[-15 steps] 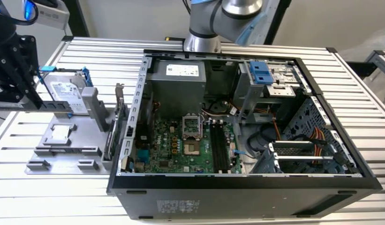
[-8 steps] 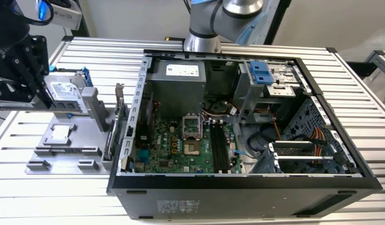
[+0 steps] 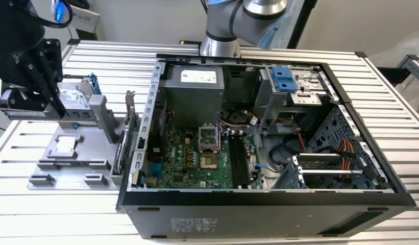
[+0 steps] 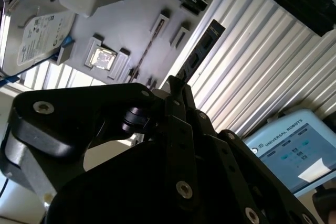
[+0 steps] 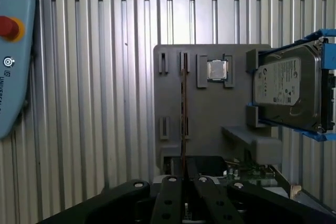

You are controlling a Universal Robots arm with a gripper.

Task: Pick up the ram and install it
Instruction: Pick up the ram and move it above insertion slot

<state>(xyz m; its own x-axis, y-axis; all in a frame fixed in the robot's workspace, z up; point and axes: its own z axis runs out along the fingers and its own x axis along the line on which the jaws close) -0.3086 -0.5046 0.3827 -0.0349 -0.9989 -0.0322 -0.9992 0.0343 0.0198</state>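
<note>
The ram (image 4: 201, 50) is a long, thin dark stick that juts out from between my fingertips in the second wrist view. The first wrist view shows the ram (image 5: 183, 114) edge-on as a thin line over the grey fixture tray (image 5: 210, 114). My gripper (image 4: 176, 85) (image 5: 184, 178) is shut near the middle of it. In the exterior view my gripper (image 3: 58, 109) hangs above the tray (image 3: 73, 171) at the exterior view's left, well clear of the open computer case (image 3: 264, 209). The black motherboard slots (image 3: 240, 163) lie inside the case.
A silver hard drive in a blue bracket (image 3: 74, 99) (image 5: 289, 87), a processor chip (image 3: 66, 144) (image 5: 217, 70) and an upright expansion card (image 3: 131, 135) sit on the tray. A blue control pendant (image 5: 13, 51) lies on the slatted table. The arm's base (image 3: 219, 41) stands behind the case.
</note>
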